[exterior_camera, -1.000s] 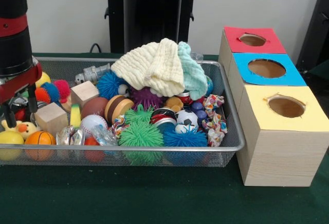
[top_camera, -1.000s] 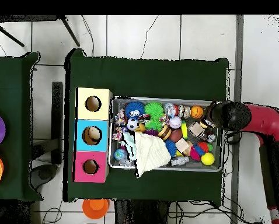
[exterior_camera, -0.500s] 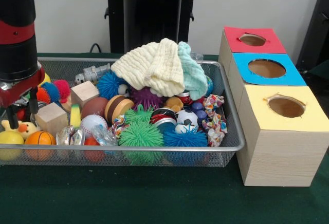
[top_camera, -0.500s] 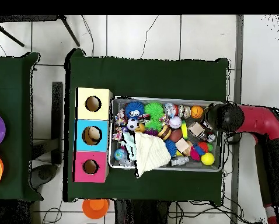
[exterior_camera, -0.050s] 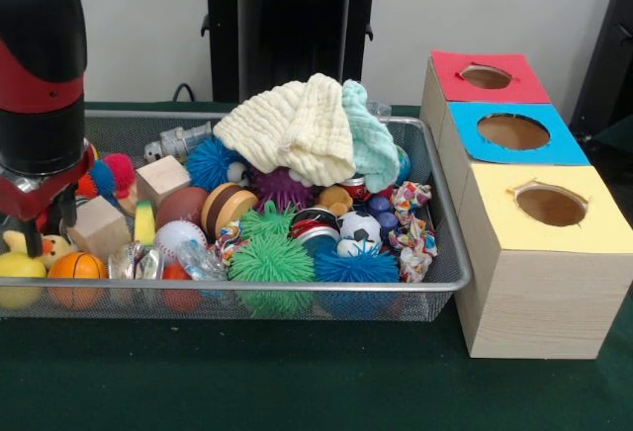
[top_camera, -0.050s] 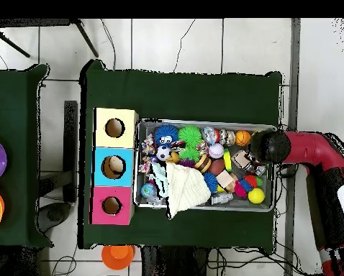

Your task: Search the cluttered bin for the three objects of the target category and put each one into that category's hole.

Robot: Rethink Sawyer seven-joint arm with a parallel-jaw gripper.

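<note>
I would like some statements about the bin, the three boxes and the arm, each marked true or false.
1. The yellow-topped box stands nearest the camera in the front view. True.
2. The pale yellow cloth lies on top of the toys in the bin. True.
3. The gripper is over the blue-topped box. False: it is at the bin's end farthest from the boxes.
4. The orange basketball sits inside the red-topped box. False: it lies in the bin.
5. A green spiky ball lies near the bin's front edge. True.

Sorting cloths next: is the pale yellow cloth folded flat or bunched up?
Bunched up: the yellow cloth sits heaped and draped over the toys, above the bin's rim.
</note>
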